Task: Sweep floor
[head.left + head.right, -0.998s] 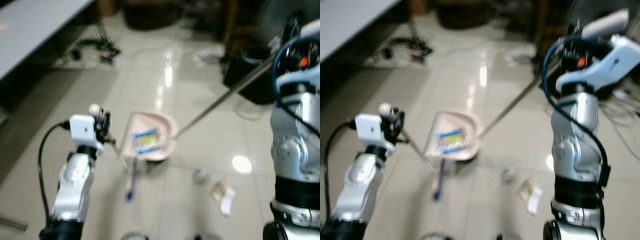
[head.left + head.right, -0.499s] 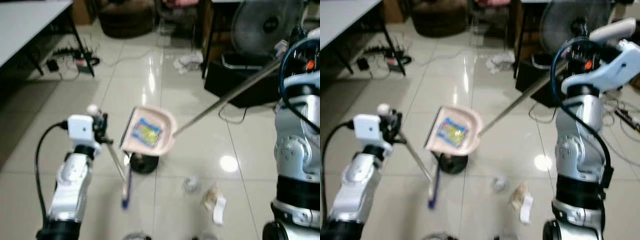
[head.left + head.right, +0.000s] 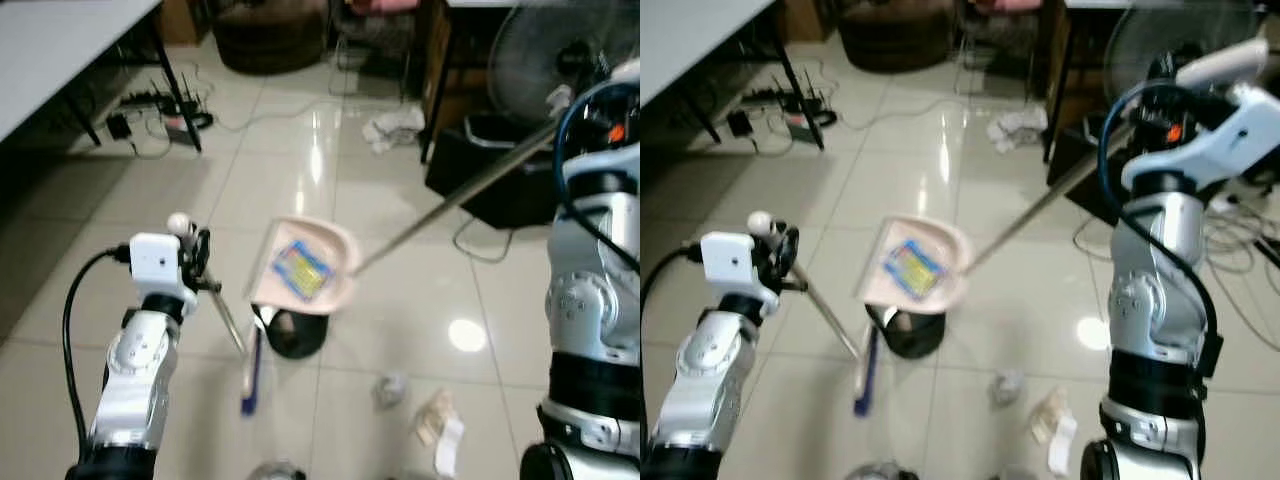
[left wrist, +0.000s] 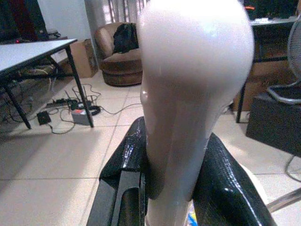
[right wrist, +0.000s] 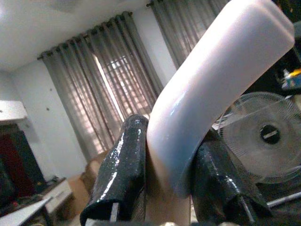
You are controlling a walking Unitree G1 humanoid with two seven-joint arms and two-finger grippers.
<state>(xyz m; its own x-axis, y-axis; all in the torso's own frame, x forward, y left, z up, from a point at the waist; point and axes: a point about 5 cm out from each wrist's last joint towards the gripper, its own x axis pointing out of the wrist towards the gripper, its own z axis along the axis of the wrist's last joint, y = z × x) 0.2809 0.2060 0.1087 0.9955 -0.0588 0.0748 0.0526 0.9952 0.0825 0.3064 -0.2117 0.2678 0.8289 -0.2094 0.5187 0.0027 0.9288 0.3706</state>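
- The left gripper (image 4: pixel 171 188) squeezes the smooth, round white top of the broom handle (image 4: pixel 193 94) between its two shiny black fingers (image 4: pixel 230 183).
- The thin metal broom stick (image 3: pixel 228 318) slants down from that gripper to the blue brush end (image 3: pixel 251 372) on the floor.
- The right gripper (image 5: pixel 164 188) is clenched around the bent, glossy white dustpan handle (image 5: pixel 221 80).
- A long silver pole (image 3: pixel 455 200) runs from the right gripper down to the pink dustpan (image 3: pixel 305 265), which is held up off the floor and tilted. A blue and yellow packet (image 3: pixel 302 268) lies in it.
- A black round thing (image 3: pixel 292 332) sits on the floor just under the dustpan.
- A crumpled ball (image 3: pixel 390 388) and bits of paper trash (image 3: pixel 440 432) lie on the shiny tile floor (image 3: pixel 300 170), near the robot's right side and well apart from the brush.
- The tiles beyond the dustpan are open. A table (image 3: pixel 60 50), cables (image 3: pixel 160 105), a fan (image 3: pixel 545 50) and a black box (image 3: pixel 500 180) stand at the edges.
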